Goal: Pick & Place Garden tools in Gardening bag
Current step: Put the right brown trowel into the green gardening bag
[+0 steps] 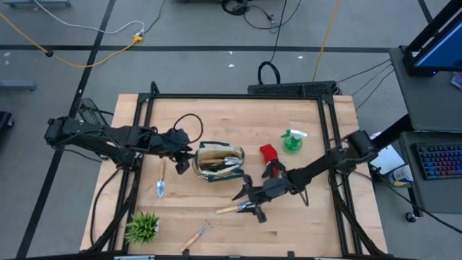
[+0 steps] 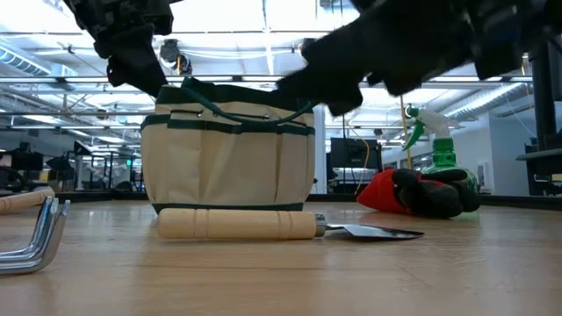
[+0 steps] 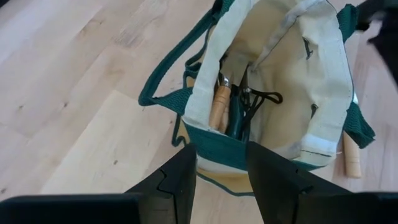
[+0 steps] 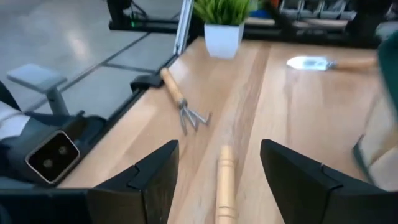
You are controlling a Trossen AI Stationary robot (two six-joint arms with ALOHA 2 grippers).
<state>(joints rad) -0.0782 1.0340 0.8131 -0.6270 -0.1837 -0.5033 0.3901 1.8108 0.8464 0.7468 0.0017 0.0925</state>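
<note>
The right gripper (image 1: 249,204) was seen with its fingers part open and nothing held between them, poised over one wooden-handled trowel (image 1: 229,209) that lay on the table (image 1: 303,224) just near of the gardening bag (image 1: 220,162). In the right wrist view the trowel's handle (image 4: 225,186) was framed in the gap between the two fingers.

The left gripper (image 1: 180,155) was placed at the bag's left rim, its fingers parted just short of the green-trimmed edge (image 3: 221,149), with nothing between them. Inside the bag one wooden handle (image 3: 219,107) and dark tool parts were visible.

On the table outside the bag were counted two trowels, the second trowel (image 1: 161,184) lying left of the bag, and one hand rake (image 1: 196,235) at the near edge. One pair of red-and-black gloves (image 1: 269,157) lay right of the bag, and one green spray bottle (image 1: 292,140) stood farther right. One potted plant (image 1: 142,227) stood at the near left corner.
</note>
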